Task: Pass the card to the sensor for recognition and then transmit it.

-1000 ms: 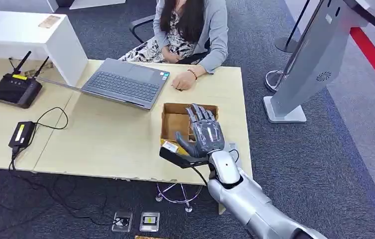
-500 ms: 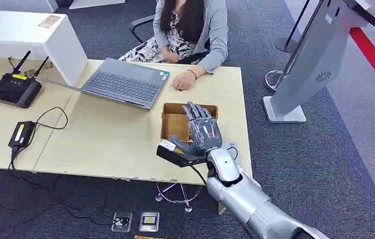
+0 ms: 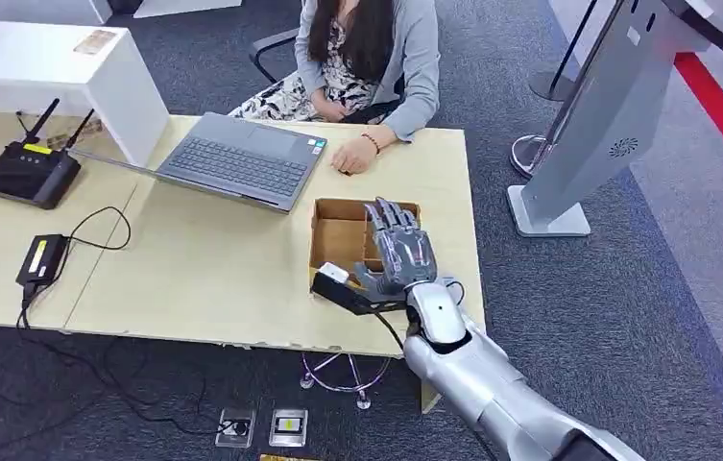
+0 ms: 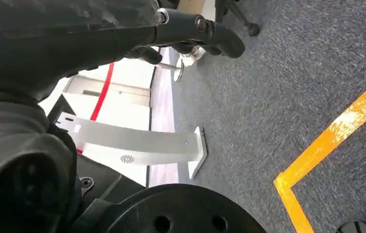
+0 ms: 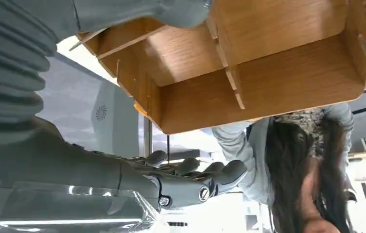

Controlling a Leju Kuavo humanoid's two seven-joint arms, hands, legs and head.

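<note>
No card seen at thumb of right hand [image 3: 397, 259], by wooden box [image 3: 338, 233]; fingers straight, apart. Left hand's [image 4: 190, 29] fingers curled, nothing held.

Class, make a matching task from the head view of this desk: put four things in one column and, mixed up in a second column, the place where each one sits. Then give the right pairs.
Things:
1. laptop
2. router
3. wooden box
4. power adapter

Places:
A. far left of the desk, aerials up
B. under the right robot hand, near the desk's right end
C. open in front of the seated person
D. near the desk's front edge on the left, cable attached

Pairs: 1-C, 2-A, 3-B, 4-D
</note>
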